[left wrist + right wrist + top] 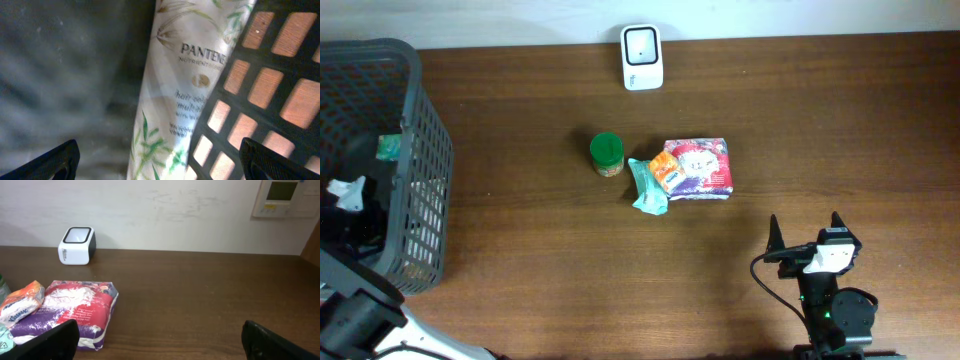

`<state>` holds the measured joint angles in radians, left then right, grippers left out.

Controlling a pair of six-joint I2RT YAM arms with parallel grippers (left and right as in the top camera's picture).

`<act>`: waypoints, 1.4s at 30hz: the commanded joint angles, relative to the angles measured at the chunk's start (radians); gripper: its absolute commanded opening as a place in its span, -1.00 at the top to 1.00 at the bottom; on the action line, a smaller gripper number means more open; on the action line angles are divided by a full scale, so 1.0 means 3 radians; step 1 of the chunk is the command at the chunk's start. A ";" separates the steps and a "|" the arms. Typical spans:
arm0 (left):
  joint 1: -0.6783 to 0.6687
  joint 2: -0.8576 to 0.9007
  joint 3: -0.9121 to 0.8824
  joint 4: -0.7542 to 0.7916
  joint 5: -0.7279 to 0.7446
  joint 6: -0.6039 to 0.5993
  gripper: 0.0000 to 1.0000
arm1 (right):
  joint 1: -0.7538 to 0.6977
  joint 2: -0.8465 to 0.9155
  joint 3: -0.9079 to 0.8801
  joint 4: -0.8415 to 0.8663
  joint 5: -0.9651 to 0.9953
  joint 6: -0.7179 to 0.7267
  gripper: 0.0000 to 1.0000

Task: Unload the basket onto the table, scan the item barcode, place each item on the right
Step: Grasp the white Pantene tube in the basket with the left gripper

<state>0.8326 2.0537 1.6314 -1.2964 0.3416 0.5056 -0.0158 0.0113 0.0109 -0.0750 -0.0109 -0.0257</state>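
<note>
Your left gripper point(160, 164) hung inside the dark grey plastic mesh basket point(423, 150), which stood at the 9 o'clock edge of the brown wooden table point(840, 120). Its jaws were spread wide and released, grasping nothing. Below them, in the left wrist view, lay a white Pantene tube printed with green leaves point(172, 95), resting against the basket's mesh wall at its 3 o'clock side.

Your right gripper point(805, 232) hung raised at the table's 5 o'clock, well apart from everything. Its fingers were also fully spread and empty, pointing towards 12 o'clock.

The white box-shaped barcode scanner point(641, 57) stood upright at the table's 12 o'clock edge, against the pale wall.

Near the middle of the table you had a small cluster. A green-lidded round jar point(606, 153) stood upright at its 9 o'clock end. A teal plastic packet point(647, 188) lay just beside the jar at the jar's 4 o'clock. A red and purple soft package point(702, 168) lay flat at the 3 o'clock end. An orange Kleenex tissue pack point(666, 170) rested against that package's 9 o'clock edge, touching the teal packet too.
</note>
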 commanded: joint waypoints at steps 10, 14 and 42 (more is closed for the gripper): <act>0.0005 0.0023 -0.0593 0.0445 0.0202 0.0064 -0.14 | 0.0031 -0.0019 -0.0018 -0.0022 0.0027 0.0014 -0.97; 0.0005 0.0023 -0.0593 0.0381 0.0448 0.0065 0.87 | 0.0031 -0.0019 -0.0018 -0.0022 0.0027 0.0014 -0.97; 0.0004 0.0023 0.1424 -0.0698 0.0446 -0.0272 1.00 | 0.0031 -0.0019 -0.0018 -0.0022 0.0027 0.0014 -0.97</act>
<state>0.8379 2.0663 1.9759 -1.5066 0.4454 0.4648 -0.0158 0.0113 0.0109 -0.0746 -0.0113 -0.0261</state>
